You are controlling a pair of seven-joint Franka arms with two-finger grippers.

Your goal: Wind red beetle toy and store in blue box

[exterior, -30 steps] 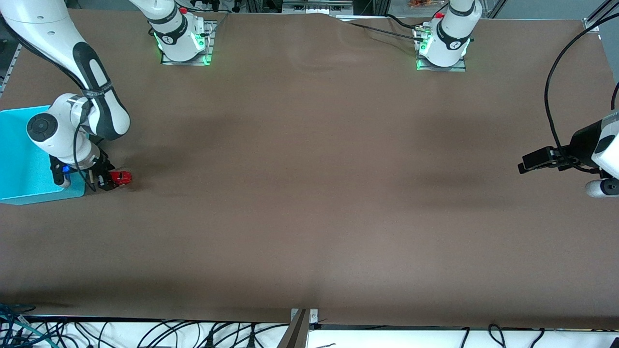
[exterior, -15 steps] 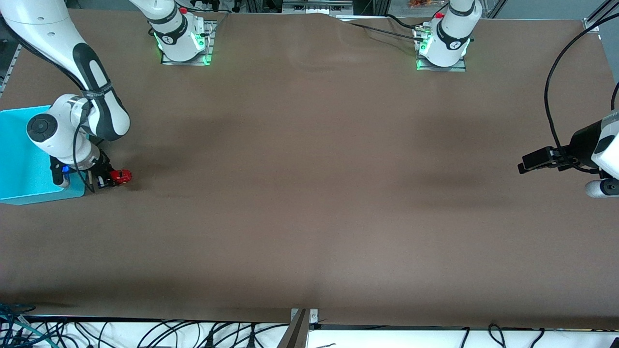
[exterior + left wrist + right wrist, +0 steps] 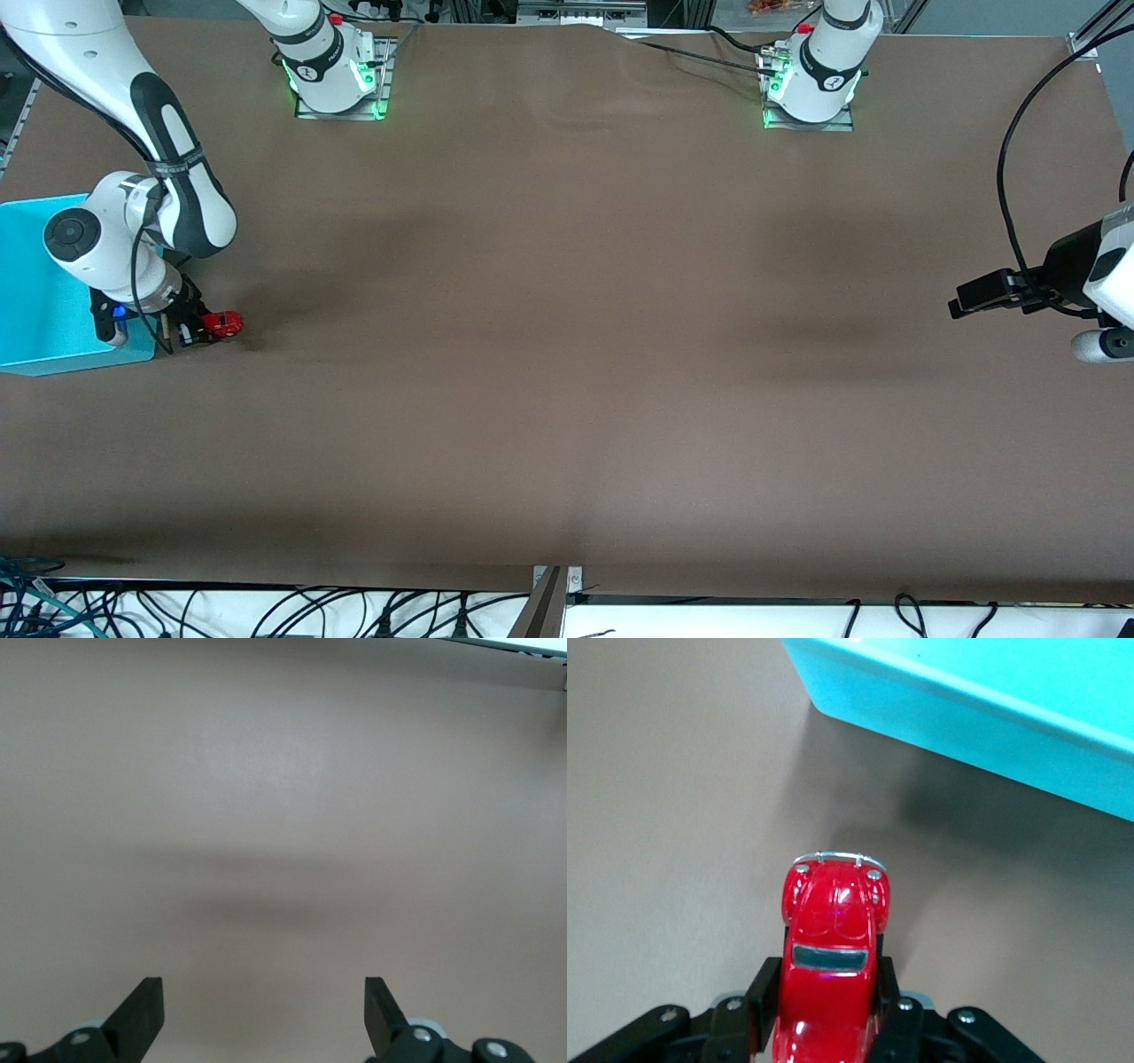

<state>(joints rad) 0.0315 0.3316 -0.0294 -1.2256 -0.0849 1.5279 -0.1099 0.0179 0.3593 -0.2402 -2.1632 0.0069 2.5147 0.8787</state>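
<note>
The right arm's white-and-black links bend down at the left edge of the front view, its black two-finger right gripper [image 3: 205, 329] low over the table, fingers [image 3: 764, 988] clamped on a small glossy red car. The left arm waits at the right edge, its left gripper [image 3: 264, 1014] spread wide, holding nothing.

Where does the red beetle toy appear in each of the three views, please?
Front view: red beetle toy in the right pincer, beside the blue box, toward the right arm's end.
Left wrist view: not in it.
Right wrist view: low centre, clamped between the fingers.
Shared landmark: the blue box.
</note>
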